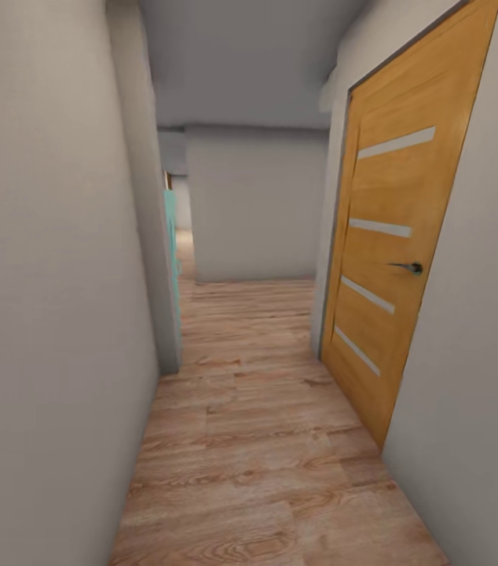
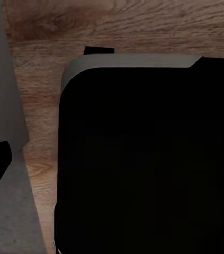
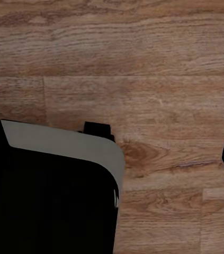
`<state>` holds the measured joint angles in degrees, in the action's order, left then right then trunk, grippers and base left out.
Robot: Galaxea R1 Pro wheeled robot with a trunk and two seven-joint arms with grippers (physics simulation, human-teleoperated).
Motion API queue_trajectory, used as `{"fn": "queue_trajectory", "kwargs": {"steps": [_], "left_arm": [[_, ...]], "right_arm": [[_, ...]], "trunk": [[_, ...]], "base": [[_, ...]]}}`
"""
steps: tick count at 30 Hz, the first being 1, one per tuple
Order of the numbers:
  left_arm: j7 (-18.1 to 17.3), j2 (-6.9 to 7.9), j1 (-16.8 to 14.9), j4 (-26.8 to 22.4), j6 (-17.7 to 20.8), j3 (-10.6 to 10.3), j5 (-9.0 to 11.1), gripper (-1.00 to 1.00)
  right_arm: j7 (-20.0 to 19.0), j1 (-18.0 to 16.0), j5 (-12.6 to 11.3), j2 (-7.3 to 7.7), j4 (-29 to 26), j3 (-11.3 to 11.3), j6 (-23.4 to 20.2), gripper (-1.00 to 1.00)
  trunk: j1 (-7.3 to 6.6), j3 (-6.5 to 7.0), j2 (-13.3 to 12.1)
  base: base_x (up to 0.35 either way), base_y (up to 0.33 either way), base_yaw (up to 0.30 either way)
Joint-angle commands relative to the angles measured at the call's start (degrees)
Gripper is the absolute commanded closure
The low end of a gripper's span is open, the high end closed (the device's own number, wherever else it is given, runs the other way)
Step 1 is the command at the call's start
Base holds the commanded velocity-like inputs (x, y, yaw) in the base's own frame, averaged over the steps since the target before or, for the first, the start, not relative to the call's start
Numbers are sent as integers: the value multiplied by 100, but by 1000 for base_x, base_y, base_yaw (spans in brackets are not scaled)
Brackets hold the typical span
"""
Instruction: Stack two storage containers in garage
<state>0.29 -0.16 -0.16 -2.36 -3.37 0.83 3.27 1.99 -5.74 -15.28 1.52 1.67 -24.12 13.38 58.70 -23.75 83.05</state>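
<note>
While the head camera looks down a narrow hallway, a wood door with pale stripes (image 1: 394, 259) stands shut on the right wall, with a dark handle (image 1: 411, 268). Pale wood planks (image 1: 265, 440) cover the ground, and something teal (image 1: 170, 236) peeks from behind the left wall. Both wrist cameras look down on the robot's black base (image 2: 143, 159) over the planks. Small black bits sit at their edges, so whether the claws are apart or together cannot be told.

below your right wrist, pale wood-plank flooring (image 3: 143, 69) runs beneath the robot's black, grey-edged base (image 3: 48, 196).
</note>
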Motion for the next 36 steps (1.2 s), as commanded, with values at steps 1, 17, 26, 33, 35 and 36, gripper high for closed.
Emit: {"fn": "queue_trajectory", "kwargs": {"steps": [1,17,26,33,35,36], "left_arm": [[4,-1,-2,0,-14,5,34,-100],[5,-1,-2,3,-14,5,36,-100],[1,-1,-2,4,-14,5,34,-100],[-1,-1,-2,8,-14,5,38,-100],[-1,-1,-2,8,-14,5,38,-100],[-2,-1,-2,8,-14,5,38,-100]], "right_arm": [[3,-7,-46,-3,18,-49,33,-100],[3,-7,-46,0,18,-49,33,-100],[-4,-7,21,-3,9,-115,16,-100],[-2,-7,25,-1,9,-113,22,-100],[-2,-7,25,-2,9,-116,18,-100],[0,-7,25,-2,9,-117,17,-100]], "trunk": [[3,-3,3],[3,28,3],[3,29,3],[3,29,3],[3,29,3],[3,29,3]], "base": [[257,-50,274],[237,-106,211],[249,-117,6],[303,-57,0],[312,-9,0],[313,-4,0]]}}
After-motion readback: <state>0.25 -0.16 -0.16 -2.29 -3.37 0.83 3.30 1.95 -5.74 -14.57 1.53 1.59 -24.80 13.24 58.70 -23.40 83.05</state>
